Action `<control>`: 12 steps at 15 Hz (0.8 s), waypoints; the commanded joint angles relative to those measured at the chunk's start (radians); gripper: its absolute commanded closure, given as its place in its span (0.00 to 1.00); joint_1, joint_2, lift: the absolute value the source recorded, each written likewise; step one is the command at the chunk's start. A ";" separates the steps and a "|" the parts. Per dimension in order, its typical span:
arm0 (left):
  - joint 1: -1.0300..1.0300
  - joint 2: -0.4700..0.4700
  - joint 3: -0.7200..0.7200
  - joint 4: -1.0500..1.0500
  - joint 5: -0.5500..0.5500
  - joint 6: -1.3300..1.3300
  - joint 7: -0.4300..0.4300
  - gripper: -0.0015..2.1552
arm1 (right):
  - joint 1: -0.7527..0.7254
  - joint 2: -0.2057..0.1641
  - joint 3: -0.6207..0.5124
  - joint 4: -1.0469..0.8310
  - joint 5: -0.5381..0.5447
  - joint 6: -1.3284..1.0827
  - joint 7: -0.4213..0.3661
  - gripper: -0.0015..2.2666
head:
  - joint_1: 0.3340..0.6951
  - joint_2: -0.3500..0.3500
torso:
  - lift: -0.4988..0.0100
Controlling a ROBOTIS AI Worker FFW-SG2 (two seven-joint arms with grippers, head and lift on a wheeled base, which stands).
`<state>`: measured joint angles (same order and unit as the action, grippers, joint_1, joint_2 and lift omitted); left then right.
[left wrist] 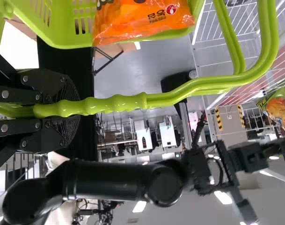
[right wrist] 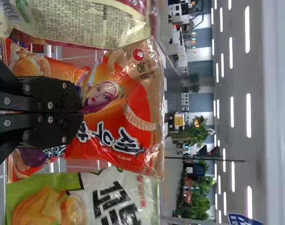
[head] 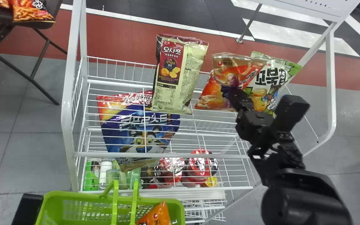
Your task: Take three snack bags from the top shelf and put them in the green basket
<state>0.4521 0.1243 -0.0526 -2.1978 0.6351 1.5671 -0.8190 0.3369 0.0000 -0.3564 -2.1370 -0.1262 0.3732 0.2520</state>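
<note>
Grey and red floor lies behind the white rack; in the head view, the orange bag leans on its top shelf.

In the left wrist view, the left gripper grips the basket handle.

In the right wrist view, the right gripper seems to pinch the bag's front: lift gently, clearing its neighbours. It looks plump, glossy.

The right pincer is at the front of the red-orange snack bag. Left of that bag stands a cream-and-maroon snack bag; right of it, a green-and-white one. Nearer the robot and left of it are the blue pouch and green basket.
</note>
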 commanded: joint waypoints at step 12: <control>-0.012 -0.006 -0.018 -0.014 -0.003 0.004 0.043 0.72 | 0.409 0.001 -0.314 -0.463 -0.448 0.881 0.386 0.89 | 1.00 0.00 | 0.92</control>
<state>0.4402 0.1192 -0.0667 -2.2110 0.6320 1.5671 -0.7822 0.7397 0.0000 -0.6569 -2.6004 -0.5530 1.1152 0.6197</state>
